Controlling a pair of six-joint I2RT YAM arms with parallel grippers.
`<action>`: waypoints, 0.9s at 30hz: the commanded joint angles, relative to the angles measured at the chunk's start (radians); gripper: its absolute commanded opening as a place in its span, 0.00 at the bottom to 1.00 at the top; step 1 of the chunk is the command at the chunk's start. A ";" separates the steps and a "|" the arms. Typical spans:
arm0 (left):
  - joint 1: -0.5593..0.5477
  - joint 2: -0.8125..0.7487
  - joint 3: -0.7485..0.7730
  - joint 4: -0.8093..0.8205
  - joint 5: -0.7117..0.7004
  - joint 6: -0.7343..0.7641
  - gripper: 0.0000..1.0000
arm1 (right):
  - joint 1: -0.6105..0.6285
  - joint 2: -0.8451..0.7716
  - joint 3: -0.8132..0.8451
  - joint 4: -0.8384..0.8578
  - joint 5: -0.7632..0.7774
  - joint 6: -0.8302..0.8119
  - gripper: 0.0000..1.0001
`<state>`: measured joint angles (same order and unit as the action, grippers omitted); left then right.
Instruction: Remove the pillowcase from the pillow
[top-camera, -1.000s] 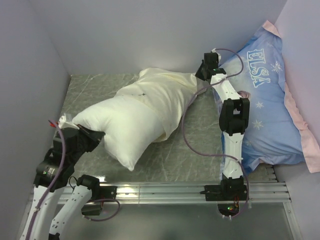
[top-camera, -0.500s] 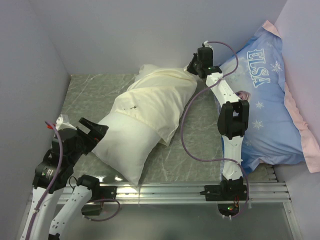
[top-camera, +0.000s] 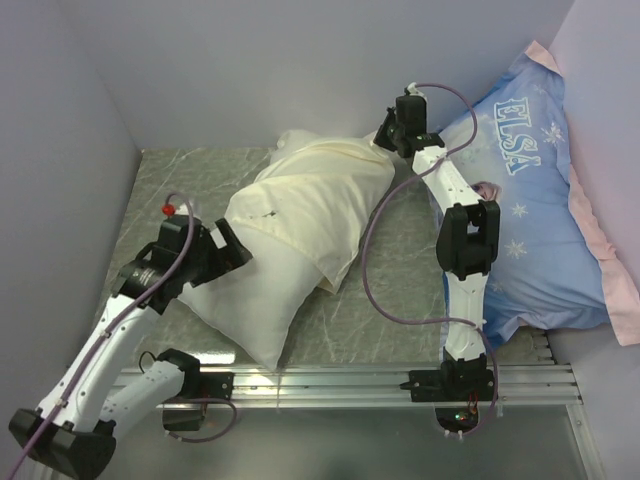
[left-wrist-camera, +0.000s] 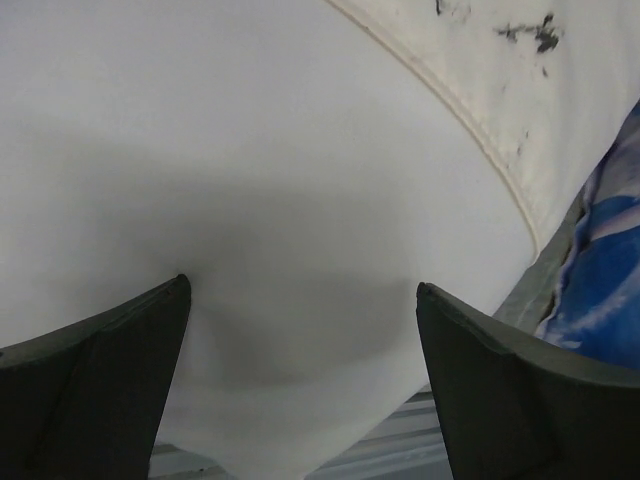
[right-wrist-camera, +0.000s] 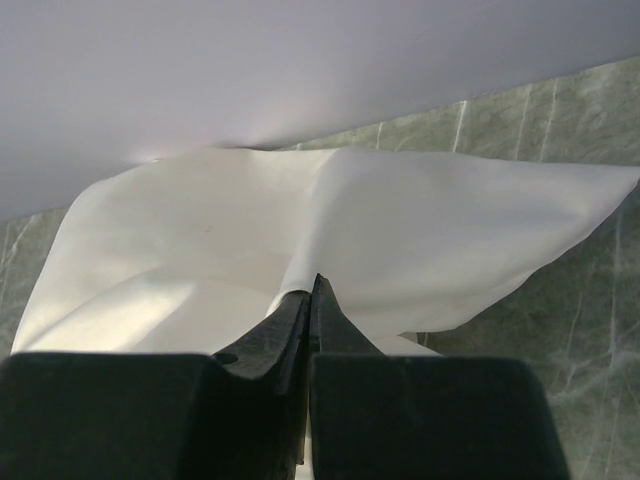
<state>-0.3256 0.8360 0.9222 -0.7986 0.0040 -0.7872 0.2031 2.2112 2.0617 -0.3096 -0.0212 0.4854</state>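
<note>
The pillow (top-camera: 250, 305) lies diagonally on the marble-patterned table (top-camera: 400, 275), with its near-left end bare and bright white. The pillowcase (top-camera: 325, 190) covers only the far-right half of it. Its open edge runs across the middle of the pillow, and its closed end reaches toward the back wall (top-camera: 300, 70).

The left end effector (top-camera: 232, 252) is at the left side of the bare white part, and its 2 fingers (left-wrist-camera: 110, 370) are spread wide and grip nothing. In the left wrist view the white pillow fills the space between and ahead of them. I cannot tell if the tips press on it or only stand just beside it. The cream hem of the pillowcase, with some small dark marks on it, passes the upper right corner of this view.

The right end effector (top-camera: 383, 135) is at the far end of the pillowcase, near the back wall. Its fingers are closed together and pinch a fold of the thin cream fabric.

A blue pillow (top-camera: 545, 215) with the word ELSA and a pink edge rests at the right side, apart from the white pillow.
</note>
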 joint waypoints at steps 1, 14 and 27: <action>-0.105 0.069 0.085 -0.008 -0.076 0.095 0.99 | 0.004 -0.073 -0.011 0.033 -0.008 -0.007 0.00; -0.360 0.264 0.247 -0.105 -0.461 0.330 0.99 | 0.009 -0.050 0.044 0.007 -0.023 -0.002 0.00; -0.437 0.362 0.155 0.035 -0.378 0.511 0.99 | 0.015 -0.036 0.061 0.001 -0.023 -0.011 0.00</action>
<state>-0.7609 1.1706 1.1164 -0.7940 -0.3897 -0.3325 0.2081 2.2013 2.0697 -0.3267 -0.0387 0.4816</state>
